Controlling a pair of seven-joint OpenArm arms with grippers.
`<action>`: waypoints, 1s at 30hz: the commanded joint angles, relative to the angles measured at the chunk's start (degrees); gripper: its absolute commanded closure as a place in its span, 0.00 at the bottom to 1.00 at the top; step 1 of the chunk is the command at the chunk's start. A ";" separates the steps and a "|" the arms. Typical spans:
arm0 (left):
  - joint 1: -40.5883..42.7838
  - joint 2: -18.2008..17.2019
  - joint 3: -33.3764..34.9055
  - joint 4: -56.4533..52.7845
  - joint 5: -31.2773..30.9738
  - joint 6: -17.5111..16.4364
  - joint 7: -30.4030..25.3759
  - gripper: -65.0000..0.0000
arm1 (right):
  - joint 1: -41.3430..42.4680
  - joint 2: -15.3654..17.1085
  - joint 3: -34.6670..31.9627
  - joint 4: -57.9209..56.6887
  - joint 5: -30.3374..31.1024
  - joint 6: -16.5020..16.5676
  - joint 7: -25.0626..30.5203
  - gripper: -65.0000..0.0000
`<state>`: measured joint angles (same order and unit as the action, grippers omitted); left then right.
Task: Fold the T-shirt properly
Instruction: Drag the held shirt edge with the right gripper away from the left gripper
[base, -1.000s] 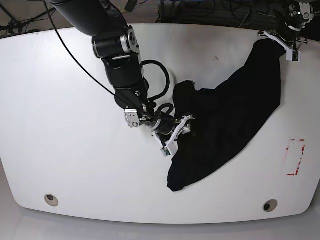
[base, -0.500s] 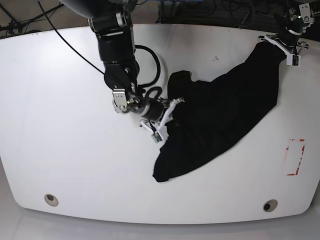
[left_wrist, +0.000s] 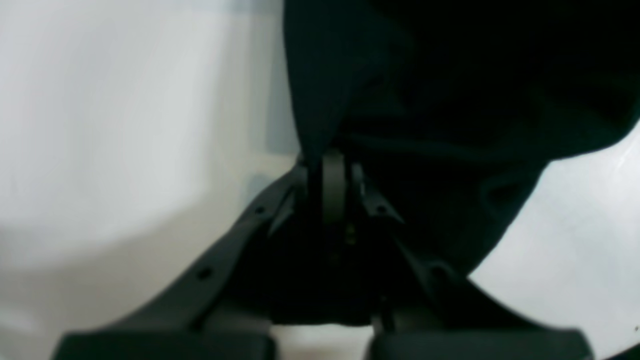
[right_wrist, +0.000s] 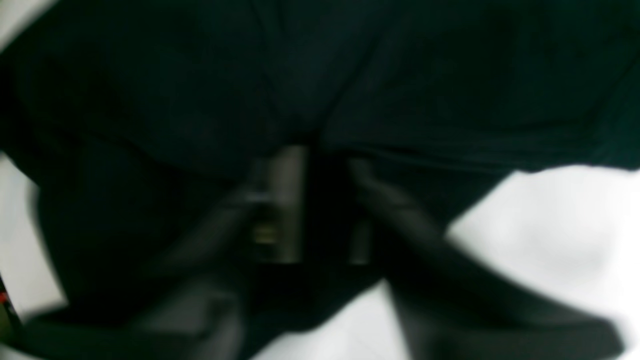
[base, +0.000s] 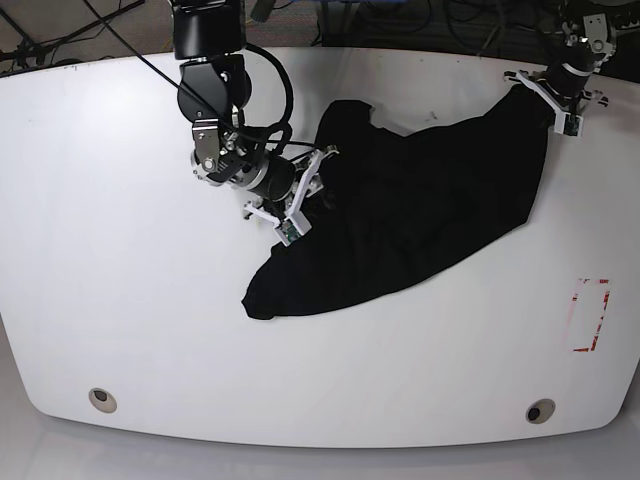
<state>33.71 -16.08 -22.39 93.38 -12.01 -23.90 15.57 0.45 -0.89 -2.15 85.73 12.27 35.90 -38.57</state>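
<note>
The black T-shirt (base: 420, 215) lies stretched across the white table (base: 120, 300), from the far right corner down to the middle. My left gripper (base: 553, 103) is shut on the shirt's far right edge; in the left wrist view its fingers (left_wrist: 332, 185) pinch the black cloth (left_wrist: 450, 75). My right gripper (base: 303, 195) is partly open at the shirt's left edge; in the right wrist view the fingers stand apart over the cloth. No lettering or print shows.
A red-outlined rectangle mark (base: 592, 315) sits near the table's right edge. Two round holes (base: 100, 398) (base: 540, 411) are near the front edge. Black cables (base: 270, 80) loop behind the right arm.
My right gripper has pulled the shirt's left edge up and to the left, spreading the cloth wider. My left gripper has shifted slightly left at the far right corner.
</note>
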 joint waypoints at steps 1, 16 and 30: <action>-0.09 -0.67 -0.07 0.90 -0.25 -0.23 -0.58 1.00 | 1.00 -0.57 3.43 1.26 1.31 0.10 1.69 0.50; -0.18 -0.67 0.11 0.90 -0.25 -0.23 -0.58 1.00 | 7.68 -4.70 14.94 -8.33 1.31 0.19 1.95 0.40; 0.18 -0.67 -0.07 0.90 -0.25 -0.23 -0.58 1.00 | 14.10 -4.43 24.09 -14.66 0.78 0.10 1.78 0.40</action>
<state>33.52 -15.97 -22.02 93.38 -11.99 -24.10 15.62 12.56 -5.08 21.61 70.74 12.27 35.40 -37.80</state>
